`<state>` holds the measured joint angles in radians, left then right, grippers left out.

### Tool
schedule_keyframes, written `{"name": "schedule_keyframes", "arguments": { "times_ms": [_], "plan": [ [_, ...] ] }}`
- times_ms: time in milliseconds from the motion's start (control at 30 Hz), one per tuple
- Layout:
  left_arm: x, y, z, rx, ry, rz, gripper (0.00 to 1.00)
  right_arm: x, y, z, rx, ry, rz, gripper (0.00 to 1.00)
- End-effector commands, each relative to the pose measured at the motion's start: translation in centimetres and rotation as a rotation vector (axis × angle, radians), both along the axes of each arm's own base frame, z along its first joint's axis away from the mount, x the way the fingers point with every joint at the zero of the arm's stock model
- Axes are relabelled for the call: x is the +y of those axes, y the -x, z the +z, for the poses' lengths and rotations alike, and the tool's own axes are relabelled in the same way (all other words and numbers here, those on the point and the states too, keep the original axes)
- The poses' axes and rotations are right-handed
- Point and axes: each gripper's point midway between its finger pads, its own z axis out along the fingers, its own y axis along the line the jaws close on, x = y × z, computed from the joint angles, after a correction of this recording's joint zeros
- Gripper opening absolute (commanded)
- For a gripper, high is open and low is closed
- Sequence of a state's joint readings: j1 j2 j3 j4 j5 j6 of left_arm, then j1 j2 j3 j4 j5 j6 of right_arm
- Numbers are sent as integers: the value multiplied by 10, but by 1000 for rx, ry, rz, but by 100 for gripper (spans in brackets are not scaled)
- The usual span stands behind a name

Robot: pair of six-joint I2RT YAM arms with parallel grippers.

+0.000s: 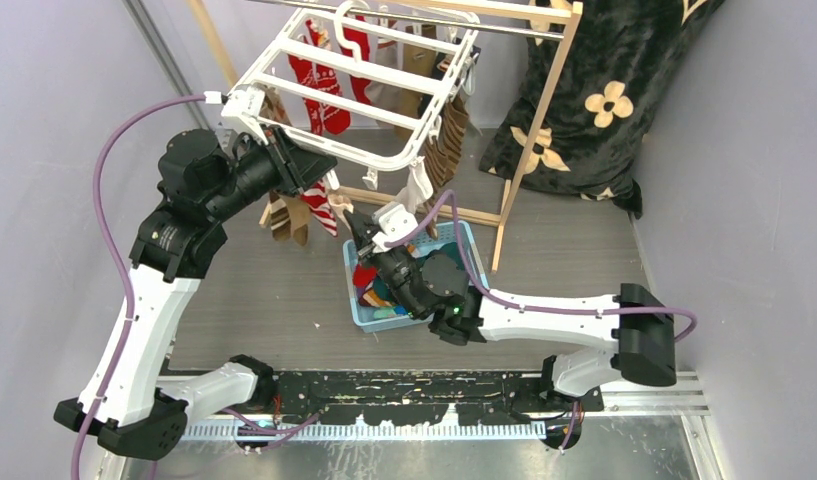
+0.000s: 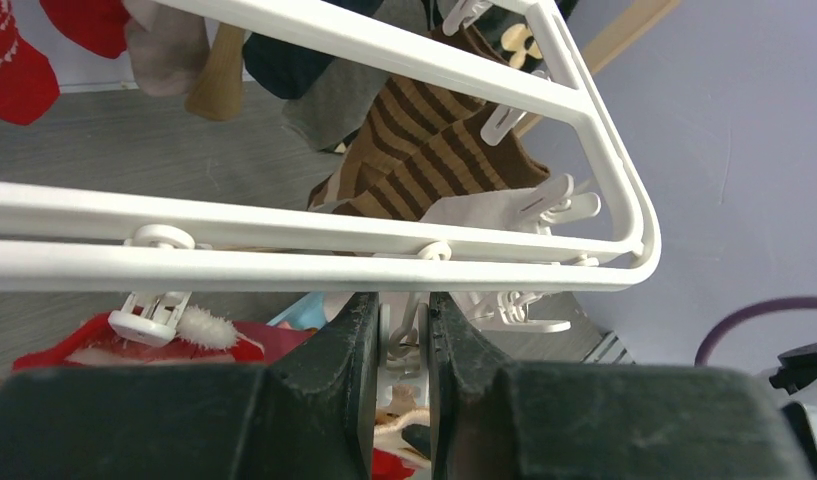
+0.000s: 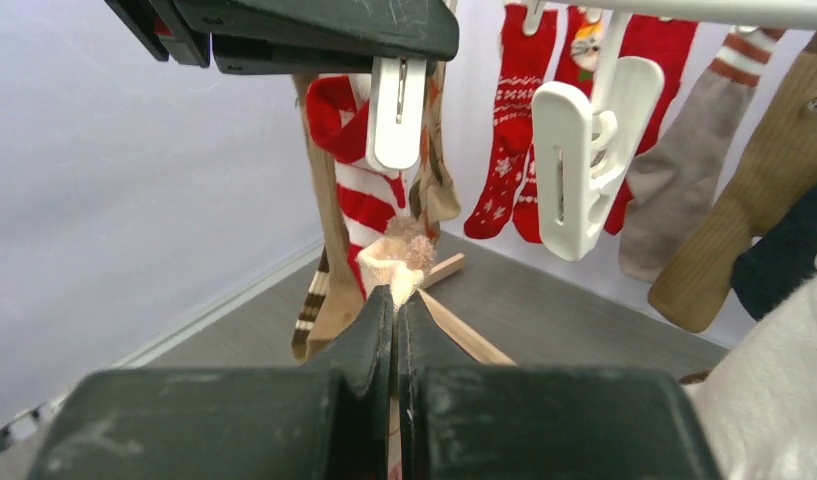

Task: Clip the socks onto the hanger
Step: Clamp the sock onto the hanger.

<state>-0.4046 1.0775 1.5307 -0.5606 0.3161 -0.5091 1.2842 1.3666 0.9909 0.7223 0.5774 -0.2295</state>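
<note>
From overhead, the hanger point(image 1: 355, 103) hangs at 12 o'clock over the counter point(image 1: 264, 320), tilted, with its near rail dipping toward my arms. Most of the socks on it dangle along the far and right-hand slats, which I take as the reason I'm working the near rail, where pegs are free. The basket point(image 1: 364, 322) sits at the centre of the counter, directly under that rail and just ahead of the right arm, so the spare socks point(image 1: 369, 285) in it need only a short lift.

The left pincer point(image 2: 402, 305) reaches up from 9 o'clock to the rail's underside, pressed together on the top of a peg point(image 3: 396, 110). I judge the squeeze is meant to spread the peg's lower end and keep it from swinging. How wide the peg gapes I can't tell.

The right pincer point(image 3: 395, 295) rises out of the basket toward 12 o'clock, clamped tight on a cream sock point(image 3: 402, 255). Its fuzzy cuff sticks up past the fingertips, leaving bare fabric for the peg to bite. On the right wrist view that cuff sits just below the peg at 12 o'clock and does not touch it. A striped sock point(image 3: 359, 195) hangs just behind, at 11 o'clock.

Next I'd raise the cuff straight into the peg, taking care not to catch the striped sock.
</note>
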Motion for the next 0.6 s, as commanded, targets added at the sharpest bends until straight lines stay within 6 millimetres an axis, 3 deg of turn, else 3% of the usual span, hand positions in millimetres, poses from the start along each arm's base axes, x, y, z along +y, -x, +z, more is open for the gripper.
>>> {"name": "schedule_keyframes", "arguments": {
  "times_ms": [0,567],
  "plan": [
    [11,7,6,-7,13,51,0,-25,-6,56,-71,-214,-181,1],
    [6,0,-6,47,18,47,0,-15,6,69,-119,-216,-135,1]
  ]
}}
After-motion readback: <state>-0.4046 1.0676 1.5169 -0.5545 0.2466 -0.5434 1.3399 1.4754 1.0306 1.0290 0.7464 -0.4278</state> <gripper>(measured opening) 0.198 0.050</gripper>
